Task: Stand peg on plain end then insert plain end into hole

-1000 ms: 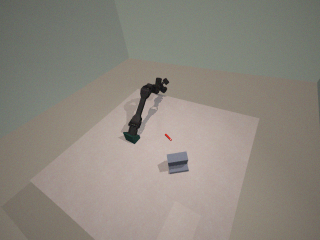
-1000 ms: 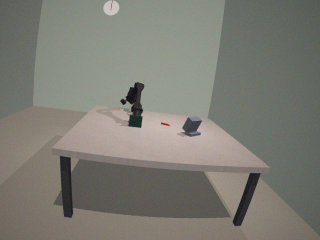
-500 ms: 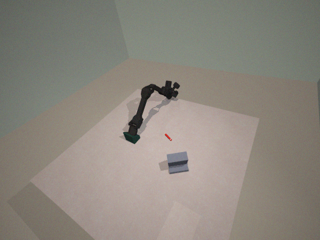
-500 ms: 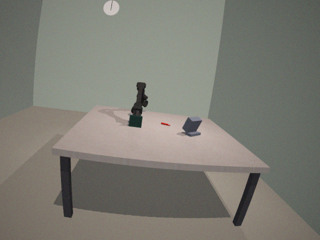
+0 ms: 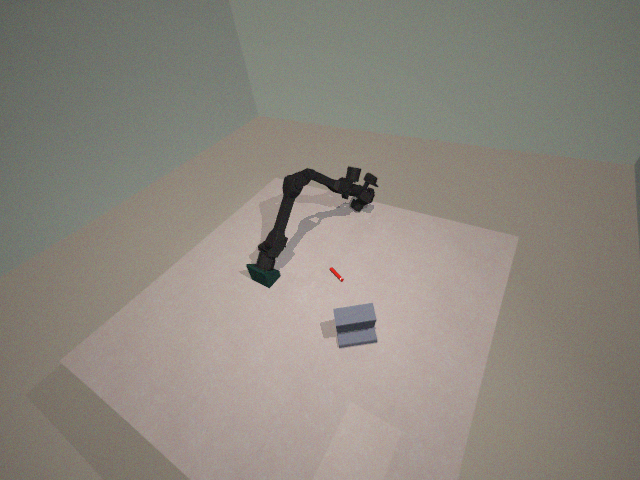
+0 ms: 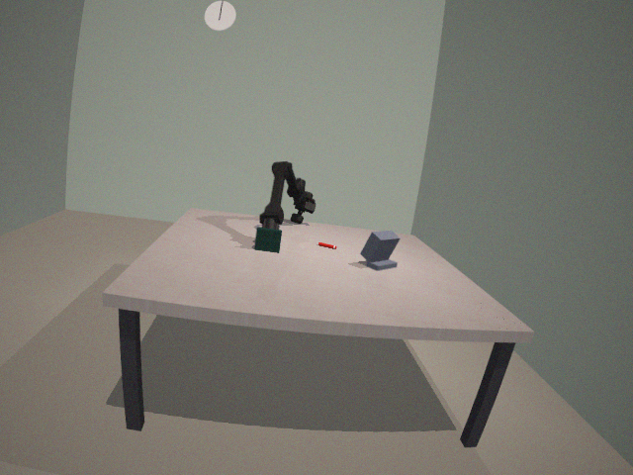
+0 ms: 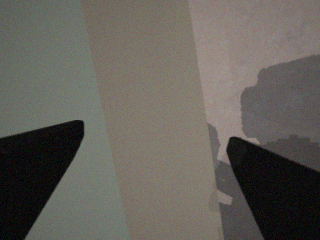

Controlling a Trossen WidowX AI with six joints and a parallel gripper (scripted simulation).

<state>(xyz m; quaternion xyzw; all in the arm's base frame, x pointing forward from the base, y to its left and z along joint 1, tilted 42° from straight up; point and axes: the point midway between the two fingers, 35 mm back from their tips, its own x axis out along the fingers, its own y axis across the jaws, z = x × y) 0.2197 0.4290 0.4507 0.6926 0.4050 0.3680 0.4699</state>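
Note:
A red peg (image 5: 336,273) (image 6: 325,245) lies on its side on the table; its white band is near the end towards the sloped panel. The grey-blue sloped panel (image 5: 355,313) (image 6: 379,248) stands on a flat foot, with its back or side towards the top and exterior views, so the hole is hidden. My gripper (image 5: 364,192) (image 6: 304,211) (image 7: 158,136) is wide open and empty. It hangs above the table's far edge, well away from the peg and the panel. Neither peg nor panel shows in the wrist view.
The table (image 5: 423,289) (image 6: 286,286) carries the arm's dark green base (image 5: 263,276) (image 6: 268,239), with the peg between base and panel. The wrist view shows the table's edge, the floor, a wall and the arm's shadow.

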